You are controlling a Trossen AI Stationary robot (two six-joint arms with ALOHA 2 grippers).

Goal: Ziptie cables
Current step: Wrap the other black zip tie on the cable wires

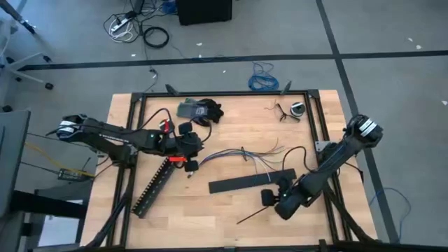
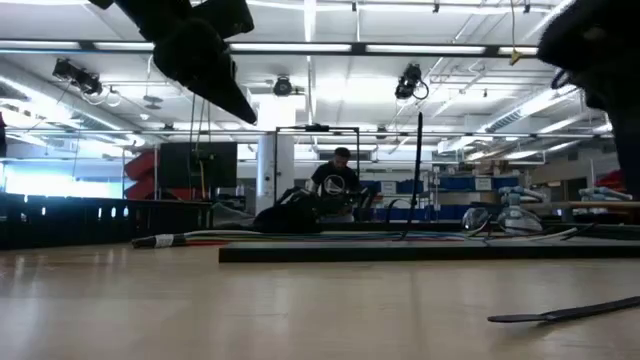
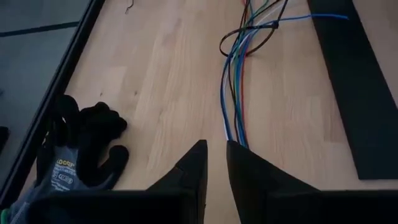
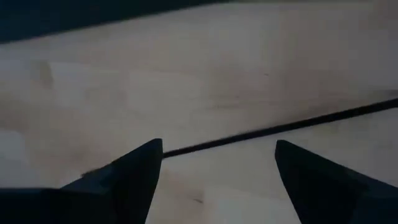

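The cables (image 1: 231, 152) lie on the table's middle as a loose bundle of blue, green, white and grey wires (image 3: 233, 93). A thin black strand (image 3: 264, 28) loops around them. My left gripper (image 1: 191, 163) hovers over the bundle's left end. Its fingers (image 3: 216, 146) stand a narrow gap apart with nothing between them. A ziptie (image 1: 252, 215), a thin black strip, lies flat near the front edge. My right gripper (image 1: 268, 200) hangs wide open above it. In the right wrist view the ziptie (image 4: 261, 130) runs across the table below the spread fingers (image 4: 217, 149).
A wide flat black bar (image 1: 252, 180) lies between the cables and the ziptie. A long slotted black duct (image 1: 155, 185) lies slanted at the front left. Dark gloves (image 1: 201, 110) rest at the far edge, and a small round item (image 1: 297, 108) sits at the far right.
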